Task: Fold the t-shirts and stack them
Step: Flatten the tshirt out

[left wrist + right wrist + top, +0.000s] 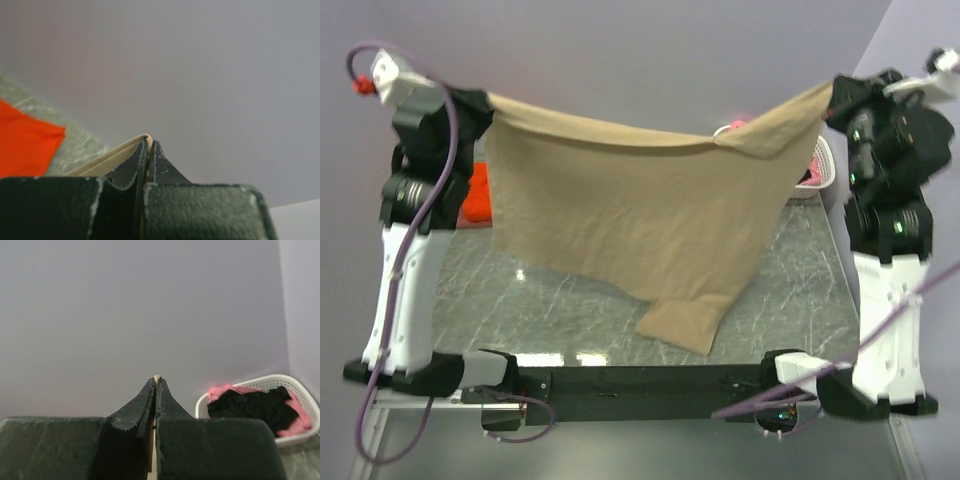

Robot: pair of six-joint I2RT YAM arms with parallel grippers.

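Both arms are up high with the tan t-shirt (pixel 640 210) strung between them like washing on a line. The left gripper (pixel 150 146) is pinched tight on one top corner; in the left wrist view a sliver of tan cloth pokes out between the fingers. The right gripper (pixel 156 381) is clamped down on the other top corner, with just a thin tan edge showing between its jaws. The shirt's top edge sags a bit in the middle. The rest hangs down over the grey marbled counter (pixel 810 290), and one part right of the middle dangles lowest, toward the near edge. Honestly can't tell if that bit touches the counter or not. Behind the shirt on the left, an orange t-shirt (pixel 475 195) lies on the counter. Over in the far right corner there's a white basket (pixel 297 439) with a black t-shirt (pixel 250 407) and a pink t-shirt (pixel 220 391) piled in it.
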